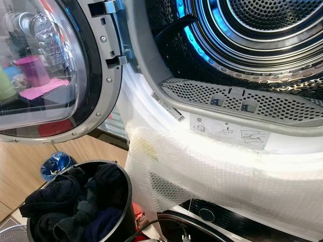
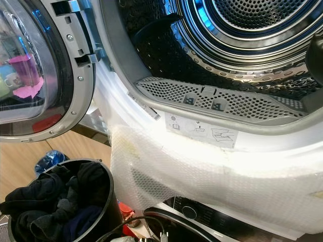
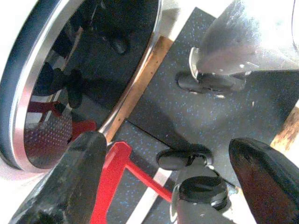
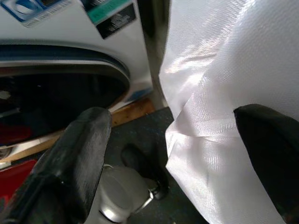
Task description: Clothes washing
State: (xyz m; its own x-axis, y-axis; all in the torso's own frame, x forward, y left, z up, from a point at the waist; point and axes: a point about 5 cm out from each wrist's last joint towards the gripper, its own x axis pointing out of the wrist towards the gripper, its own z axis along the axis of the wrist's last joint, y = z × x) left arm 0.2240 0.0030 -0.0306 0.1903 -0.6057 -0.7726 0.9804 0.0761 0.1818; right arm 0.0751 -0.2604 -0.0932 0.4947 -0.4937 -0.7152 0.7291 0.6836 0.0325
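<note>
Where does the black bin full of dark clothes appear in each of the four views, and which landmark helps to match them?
Left eye view: black bin at the bottom left, under the open door.
Right eye view: the bin at the bottom left, cut by the edge.
Left wrist view: not in it.
Right wrist view: not in it.
Shared landmark of the eye views: the instruction sticker below the drum opening.

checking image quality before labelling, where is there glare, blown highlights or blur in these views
Left eye view: bubble wrap on the machine's rim is blown out white; blue glare inside the drum; door glass carries reflections. Right wrist view: the white sheet overexposed, black fingers blurred.
</note>
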